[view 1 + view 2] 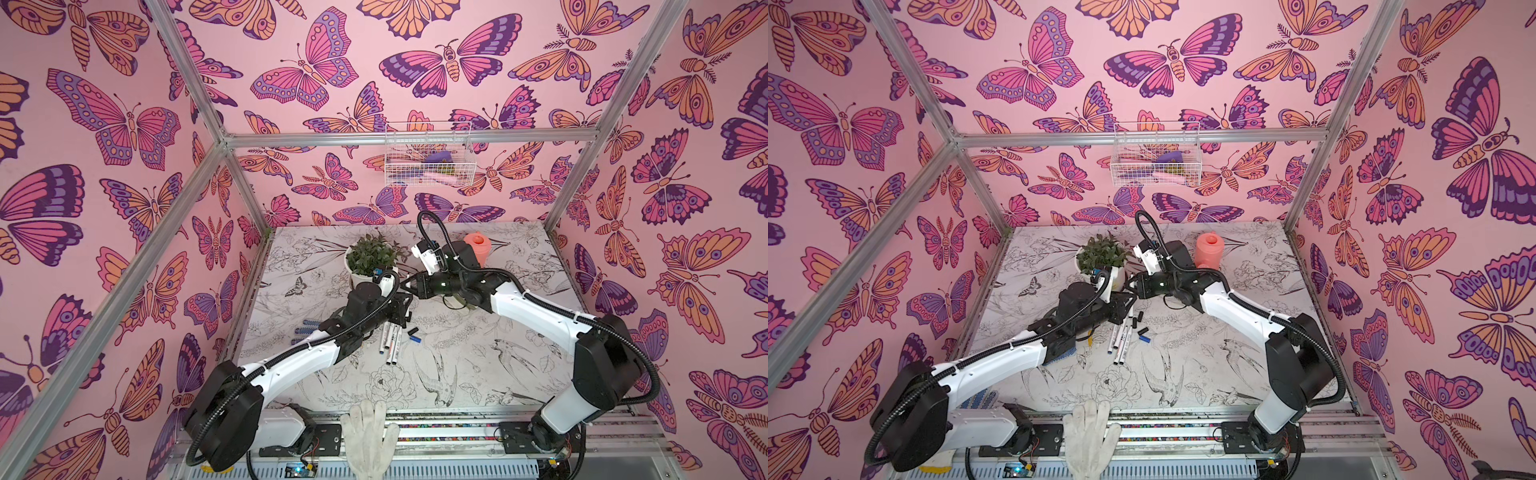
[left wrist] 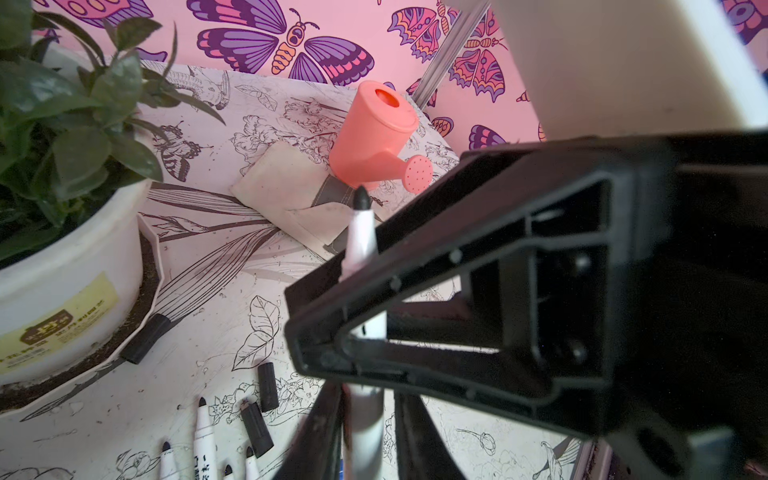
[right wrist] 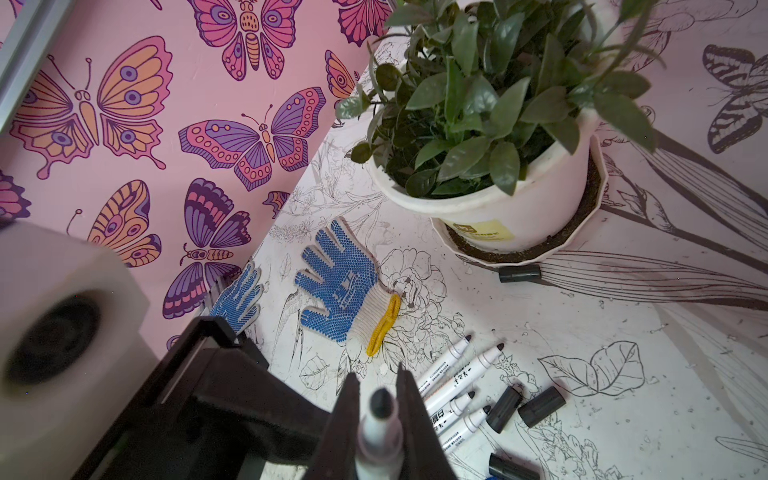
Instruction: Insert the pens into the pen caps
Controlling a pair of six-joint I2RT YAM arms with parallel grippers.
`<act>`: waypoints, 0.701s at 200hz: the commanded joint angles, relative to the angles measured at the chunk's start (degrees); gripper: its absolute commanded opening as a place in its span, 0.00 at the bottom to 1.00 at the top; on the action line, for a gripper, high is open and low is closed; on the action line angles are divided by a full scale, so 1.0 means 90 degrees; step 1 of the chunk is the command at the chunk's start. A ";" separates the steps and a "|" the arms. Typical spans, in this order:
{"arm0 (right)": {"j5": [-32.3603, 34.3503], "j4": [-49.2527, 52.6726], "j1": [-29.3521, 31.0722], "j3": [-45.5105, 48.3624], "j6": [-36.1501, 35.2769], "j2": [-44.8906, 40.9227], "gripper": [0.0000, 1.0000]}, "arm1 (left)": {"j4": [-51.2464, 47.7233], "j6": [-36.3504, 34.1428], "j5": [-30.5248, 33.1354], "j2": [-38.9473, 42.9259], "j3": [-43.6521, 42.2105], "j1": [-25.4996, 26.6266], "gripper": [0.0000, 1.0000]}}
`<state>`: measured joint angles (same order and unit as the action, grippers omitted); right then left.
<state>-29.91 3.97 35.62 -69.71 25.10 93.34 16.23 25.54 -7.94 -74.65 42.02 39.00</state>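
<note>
the right hand (image 3: 377,380) is clamped across a pen (image 3: 380,436), dark tip jutting past it, while the left hand (image 2: 368,405) straddles the barrel's tail end, grip unclear to me, and the loose pen caps (image 3: 540,407) lie on the counter (image 3: 685,415) below, nearer the left hand.

Five pens (image 3: 446,363) and four pen caps (image 3: 540,407) counted, lower right and bottom of the right wrist view. Two blue-dotted gloves (image 3: 336,286), one white glove (image 1: 368,436), one potted plant (image 3: 498,216), one watering can (image 2: 374,137), one wire basket (image 1: 428,153).
</note>
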 commanded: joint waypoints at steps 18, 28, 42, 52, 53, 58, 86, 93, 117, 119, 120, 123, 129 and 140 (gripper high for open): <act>-0.0315 -0.0229 -0.0121 -0.0057 0.0224 -0.0231 0.02 | 0.0073 -0.0133 -0.0257 -0.0062 0.0174 -0.0063 0.24; -0.0395 -0.0293 -0.0139 -0.0021 0.0290 -0.0259 0.02 | 0.0089 -0.0131 -0.0268 -0.0106 0.0209 -0.0066 0.24; -0.0434 -0.0299 -0.0142 -0.0007 0.0298 -0.0286 0.02 | 0.0116 -0.0142 -0.0308 -0.0179 0.0278 -0.0066 0.24; -0.0436 -0.0297 -0.0150 0.0019 0.0303 -0.0317 0.03 | 0.0166 -0.0141 -0.0334 -0.0231 0.0323 -0.0062 0.25; -0.0431 -0.0300 -0.0150 0.0020 0.0305 -0.0320 0.03 | 0.0172 -0.0142 -0.0336 -0.0236 0.0327 -0.0059 0.26; -0.0436 -0.0290 -0.0155 0.0019 0.0305 -0.0318 0.02 | 0.0185 -0.0162 -0.0364 -0.0264 0.0357 -0.0063 0.27; -0.0450 -0.0267 -0.0152 0.0060 0.0314 -0.0315 0.03 | 0.0245 -0.0172 -0.0377 -0.0410 0.0492 -0.0058 0.28; -0.0454 -0.0261 -0.0156 0.0059 0.0316 -0.0319 0.02 | 0.0271 -0.0157 -0.0377 -0.0431 0.0502 -0.0060 0.28; -0.0437 -0.0256 -0.0154 0.0089 0.0301 -0.0321 0.03 | 0.0324 -0.0152 -0.0405 -0.0483 0.0564 -0.0067 0.28; -0.0431 -0.0248 -0.0157 0.0090 0.0303 -0.0320 0.02 | 0.0325 -0.0152 -0.0406 -0.0484 0.0565 -0.0069 0.28; -0.0429 -0.0247 -0.0158 0.0090 0.0305 -0.0321 0.02 | 0.0321 -0.0152 -0.0406 -0.0489 0.0565 -0.0068 0.28; -0.0424 -0.0244 -0.0158 0.0090 0.0298 -0.0315 0.02 | 0.0317 -0.0147 -0.0403 -0.0496 0.0575 -0.0069 0.27; -0.0434 -0.0245 -0.0163 0.0089 0.0297 -0.0322 0.02 | 0.0318 -0.0153 -0.0408 -0.0503 0.0585 -0.0072 0.27; -0.0436 -0.0253 -0.0158 0.0091 0.0302 -0.0317 0.02 | 0.0326 -0.0151 -0.0405 -0.0504 0.0587 -0.0076 0.25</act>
<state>-33.10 2.37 34.44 -69.32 27.24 91.72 17.12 24.82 -10.81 -78.59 46.04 38.63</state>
